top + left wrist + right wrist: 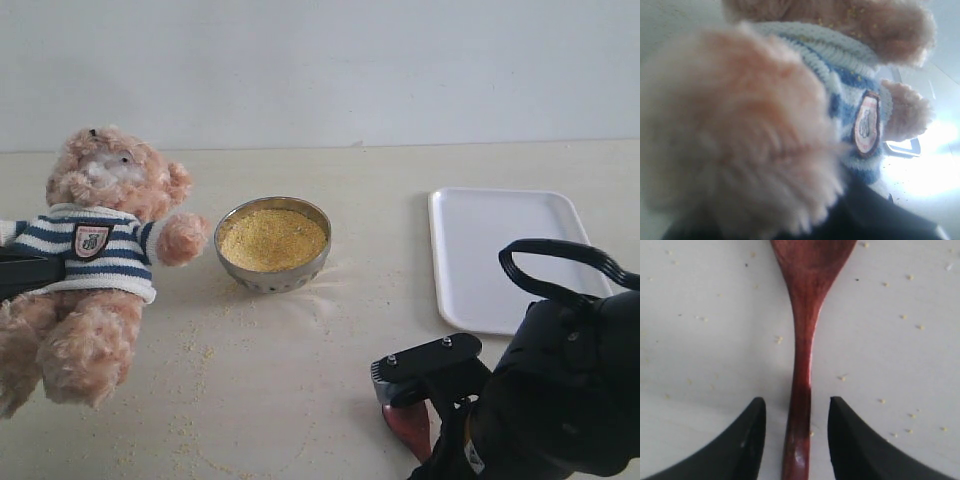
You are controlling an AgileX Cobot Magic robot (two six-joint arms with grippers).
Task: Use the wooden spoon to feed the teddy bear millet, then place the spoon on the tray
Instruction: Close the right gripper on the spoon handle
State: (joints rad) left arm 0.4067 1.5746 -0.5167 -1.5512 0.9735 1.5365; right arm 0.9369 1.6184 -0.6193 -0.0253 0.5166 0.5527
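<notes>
The teddy bear leans at the left, its pink fur filling most of the left wrist view beside the striped sweater and badge. My left gripper reaches into its side from the left edge and looks shut on it, with fur hiding the fingers. The metal bowl heaped with millet stands right of the bear's paw. The wooden spoon lies flat on the table. My right gripper stands open astride its handle, a gap on each side. The spoon's bowl peeks out under that gripper. The empty white tray lies at the right.
Stray millet grains are scattered over the beige table in front of the bear and around the spoon. A pale wall closes off the back. The bulky right arm covers the near right corner and overlaps the tray's front edge.
</notes>
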